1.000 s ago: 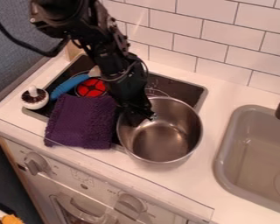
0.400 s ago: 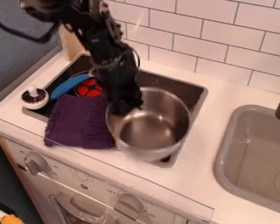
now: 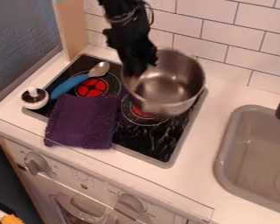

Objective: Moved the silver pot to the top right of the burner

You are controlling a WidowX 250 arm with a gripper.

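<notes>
- Silver pot is gripped by pincer at stovetop's one o'clock.
- Purple cloth is laid at its eight o'clock.
- Tabletop is backed by tiles.

Free passage over stovetop at six o'clock from pot, cloth obstructing eight, spoon nine, tiled wall one

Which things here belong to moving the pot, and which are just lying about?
Part of the job:
silver pot
pincer, at the pot's rim
black stovetop with red burners

Just lying about:
purple cloth
blue-handled spoon
white, dark-topped object
orange item, bottom left corner
</notes>
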